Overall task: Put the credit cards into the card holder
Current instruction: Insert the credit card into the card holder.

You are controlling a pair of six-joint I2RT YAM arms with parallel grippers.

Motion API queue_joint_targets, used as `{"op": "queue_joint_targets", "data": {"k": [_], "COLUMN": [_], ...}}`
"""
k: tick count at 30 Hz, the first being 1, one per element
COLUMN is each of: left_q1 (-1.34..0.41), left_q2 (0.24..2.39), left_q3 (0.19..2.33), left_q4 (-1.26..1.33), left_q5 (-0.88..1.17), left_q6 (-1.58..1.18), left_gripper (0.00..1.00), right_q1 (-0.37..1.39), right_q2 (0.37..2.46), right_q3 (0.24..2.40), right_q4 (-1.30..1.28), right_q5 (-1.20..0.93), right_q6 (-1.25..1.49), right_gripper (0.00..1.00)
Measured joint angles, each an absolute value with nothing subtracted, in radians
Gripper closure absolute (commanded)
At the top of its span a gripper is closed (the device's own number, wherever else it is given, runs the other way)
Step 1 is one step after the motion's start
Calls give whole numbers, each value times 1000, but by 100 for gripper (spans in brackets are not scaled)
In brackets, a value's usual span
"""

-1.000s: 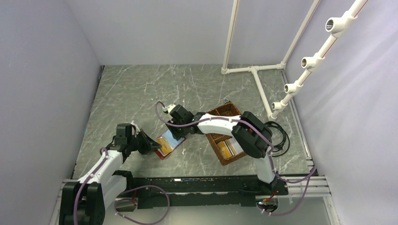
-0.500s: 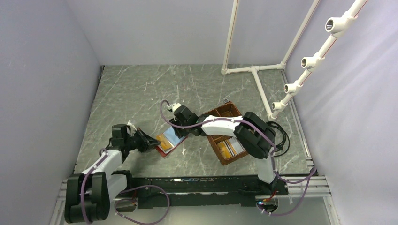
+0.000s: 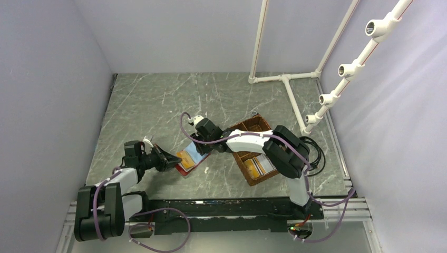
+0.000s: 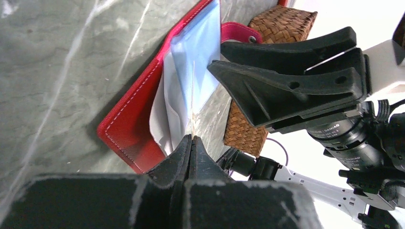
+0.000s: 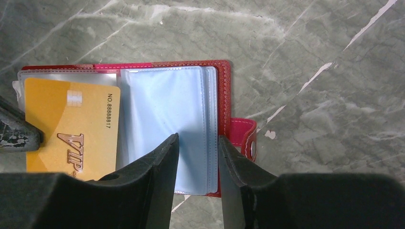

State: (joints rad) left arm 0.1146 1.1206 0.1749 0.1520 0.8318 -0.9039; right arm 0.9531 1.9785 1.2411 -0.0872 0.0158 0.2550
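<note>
Left arm folded back; left tool (image 4: 191,139), closed, held a yellow card at the holder's sleeve while right tool (image 5: 198,141) steadied the holder, jaws apart.

A robot test cell in a lab: a grey marble-patterned counter (image 3: 153,105) boxed in by plain lavender walls (image 3: 47,79), a left arm (image 3: 113,187) and right arm (image 3: 248,139) bolted to an aluminium rail (image 3: 342,208) along its near edge, and a white pipe frame (image 3: 287,79) (open sockets on one bar) at the far right corner.
</note>
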Motion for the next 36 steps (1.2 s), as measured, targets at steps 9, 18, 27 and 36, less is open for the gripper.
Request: {"op": "queue_joint_targets", "data": {"k": [9, 18, 27, 36], "left_q1": [115, 115, 115, 115], "left_q2": [1209, 1285, 1364, 1378], "left_q3": [175, 173, 172, 173], "left_q4": [236, 287, 327, 334], "left_q5": [868, 880, 894, 870], "left_q6": [-918, -933, -957, -963], "left_gripper": [100, 100, 100, 100], "right_q1": [953, 952, 952, 952], "right_q2": [1979, 1979, 1979, 1979], "right_q3": [1242, 1242, 1242, 1242], "right_q4": [-87, -87, -87, -87], "right_q5": [14, 14, 14, 12], "right_q6": [255, 255, 255, 255], "right_gripper": [63, 63, 63, 63]}}
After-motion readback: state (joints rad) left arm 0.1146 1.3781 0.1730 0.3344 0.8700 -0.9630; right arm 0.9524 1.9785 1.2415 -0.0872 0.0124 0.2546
